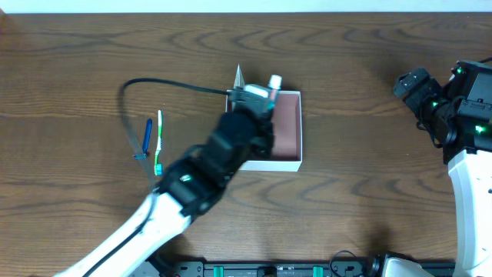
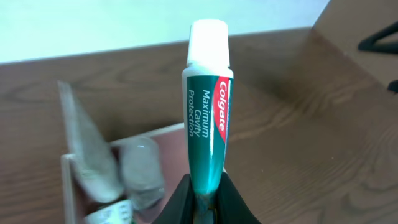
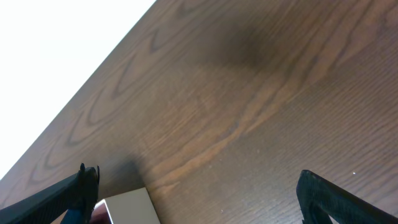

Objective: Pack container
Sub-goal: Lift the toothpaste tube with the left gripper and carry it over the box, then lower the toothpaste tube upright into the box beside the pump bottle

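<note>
Near the middle of the desk [image 1: 369,177] sits the container [image 1: 289,127], a shallow square box with thin white walls and a reddish-brown floor. Its right half lies bare, while the left arm covers its left half from above.

The left tool [image 1: 257,98] is closed narrowly on the lower end of a toothpaste tube [image 2: 209,124]. The left wrist view shows both dark fingers [image 2: 180,202] pressed against the green body, with the tube rising away from them. Its white cap [image 2: 209,40] points toward the far edge of the desk. From overhead, the cap [image 1: 274,81] pokes out just past the far wall of the container.

Inside the box's far-left corner, a white squeeze tube [image 2: 87,155] leans up against the wall [image 2: 168,127], with a clear wrapped item [image 2: 142,171] just beside it.

To the left, well apart from the box, a green-and-white toothbrush [image 1: 159,142] lies on the wood. A blue-handled item [image 1: 147,135] lies next to it, possibly another brush, though it is too small to tell. A black cable [image 1: 154,81] arcs above them.

The right tool [image 1: 413,83] is near the right edge, well away from the container. In its own view the fingers [image 3: 78,190] are spread wide with nothing between them, and only a corner of the box [image 3: 124,208] shows below
</note>
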Controlling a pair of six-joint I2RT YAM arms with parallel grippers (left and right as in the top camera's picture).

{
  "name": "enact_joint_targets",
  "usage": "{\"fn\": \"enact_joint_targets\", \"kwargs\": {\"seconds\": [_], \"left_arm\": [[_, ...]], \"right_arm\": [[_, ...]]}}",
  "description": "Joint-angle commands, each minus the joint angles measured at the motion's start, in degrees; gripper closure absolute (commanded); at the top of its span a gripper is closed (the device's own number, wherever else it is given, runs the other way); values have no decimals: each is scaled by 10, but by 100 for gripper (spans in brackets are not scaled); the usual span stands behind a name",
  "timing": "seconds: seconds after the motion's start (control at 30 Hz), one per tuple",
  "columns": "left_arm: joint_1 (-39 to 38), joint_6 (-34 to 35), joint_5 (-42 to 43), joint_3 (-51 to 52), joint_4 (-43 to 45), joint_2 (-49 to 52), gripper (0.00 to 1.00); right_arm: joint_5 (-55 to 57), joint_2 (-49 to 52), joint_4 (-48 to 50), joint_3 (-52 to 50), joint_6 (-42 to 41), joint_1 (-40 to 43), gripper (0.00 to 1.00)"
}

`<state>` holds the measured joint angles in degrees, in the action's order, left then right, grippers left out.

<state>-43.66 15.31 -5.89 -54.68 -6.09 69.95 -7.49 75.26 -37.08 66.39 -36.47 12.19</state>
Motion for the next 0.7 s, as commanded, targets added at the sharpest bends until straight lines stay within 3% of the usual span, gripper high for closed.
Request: {"fn": "enact_joint_targets", "kwargs": {"seconds": [0.0,0.23,0.67], "left_arm": [[-26,51,-75,-4,17,51,91],[-48,116,-108,-4,46,142,91],[-48,118,-123,-4,108,249,91]], "right_arm": [[4,-3,0,3,3,2,1],[4,-3,0,3,3,2,1],[4,-3,0,3,3,2,1]]}}
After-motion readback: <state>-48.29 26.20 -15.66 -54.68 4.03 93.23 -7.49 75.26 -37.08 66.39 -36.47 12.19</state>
